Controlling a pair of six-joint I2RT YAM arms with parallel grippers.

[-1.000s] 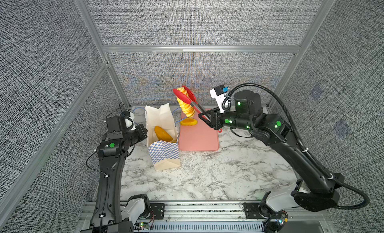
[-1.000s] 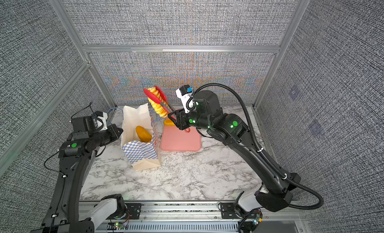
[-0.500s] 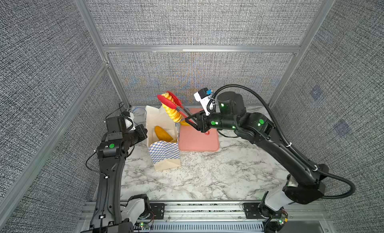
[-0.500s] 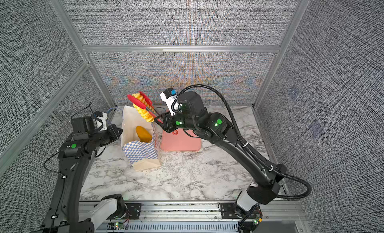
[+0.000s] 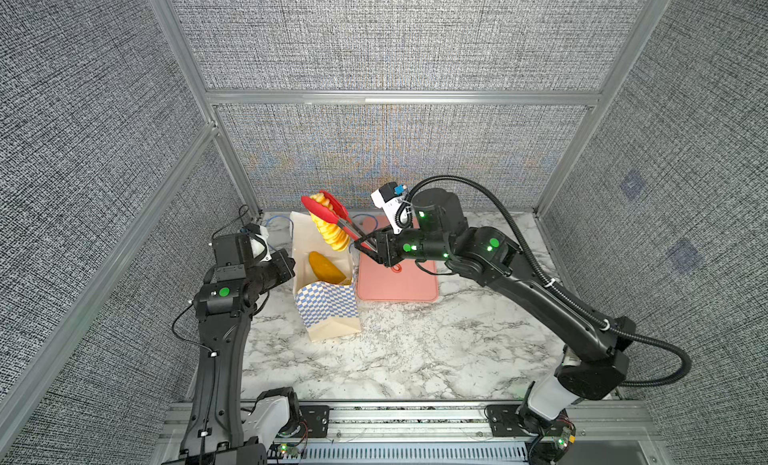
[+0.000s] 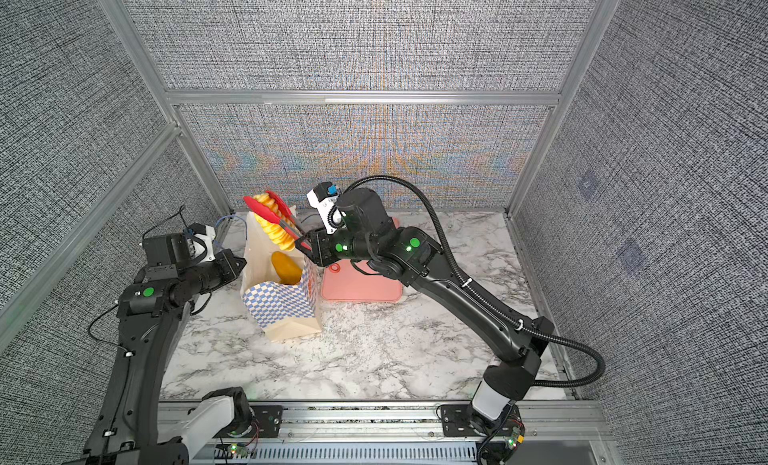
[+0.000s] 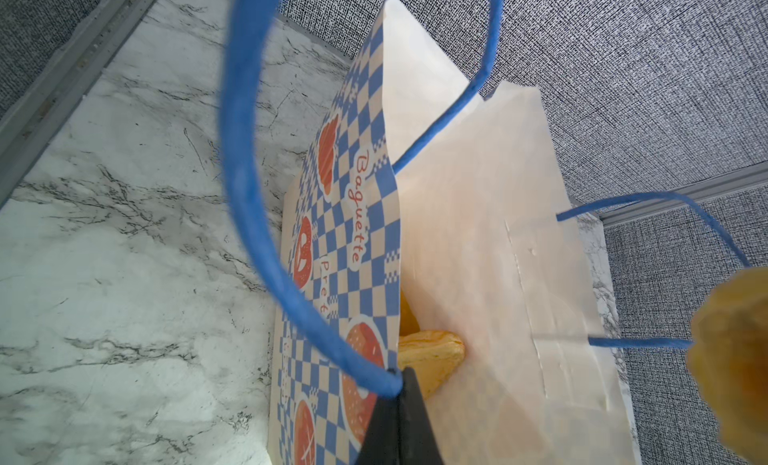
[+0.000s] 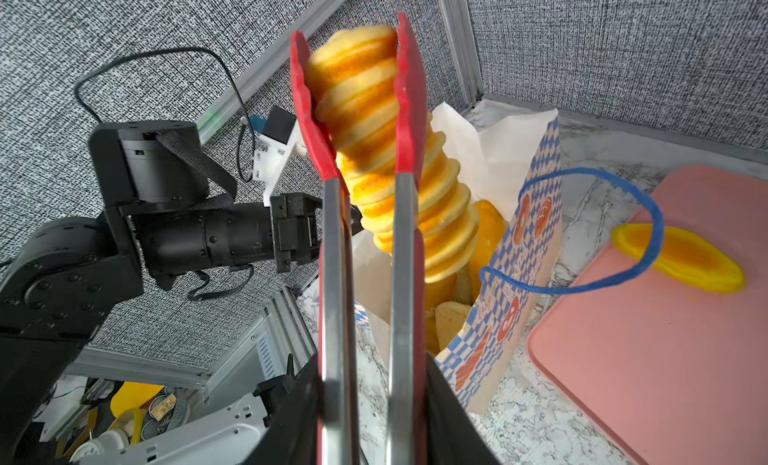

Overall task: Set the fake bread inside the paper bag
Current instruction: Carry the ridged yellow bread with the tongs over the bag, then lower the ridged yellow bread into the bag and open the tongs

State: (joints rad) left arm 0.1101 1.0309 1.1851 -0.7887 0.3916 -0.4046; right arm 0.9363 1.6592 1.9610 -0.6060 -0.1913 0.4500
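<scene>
The paper bag (image 5: pixel 326 305) (image 6: pixel 282 305) (image 7: pixel 345 218) (image 8: pixel 536 218) stands open on the marble table. My left gripper (image 5: pixel 291 263) (image 6: pixel 239 263) (image 7: pixel 399 384) is shut on its rim, beside a blue cord handle (image 7: pixel 245 159). My right gripper (image 5: pixel 365 249) (image 6: pixel 307 245) (image 8: pixel 370 400) is shut on red tongs (image 5: pixel 322 211) (image 6: pixel 266 211) (image 8: pixel 332 276). The tongs pinch a long ridged yellow roll of fake bread (image 5: pixel 330 230) (image 6: pixel 276 230) (image 8: pixel 365 110), hanging over the bag's mouth. An orange piece (image 5: pixel 326 267) (image 6: pixel 284 267) (image 7: pixel 432 355) lies inside the bag. Another yellow piece (image 8: pixel 690 259) lies on the tray.
A flat pink tray (image 5: pixel 399 284) (image 6: pixel 361 288) (image 8: pixel 665 359) lies just right of the bag, partly under my right arm. Grey fabric walls with metal posts close in the back and both sides. A metal rail runs along the table's front edge.
My right arm has swung left, carrying the tongs and ridged roll from above the tray to over the bag's mouth. The left arm and the bag have stayed put.
</scene>
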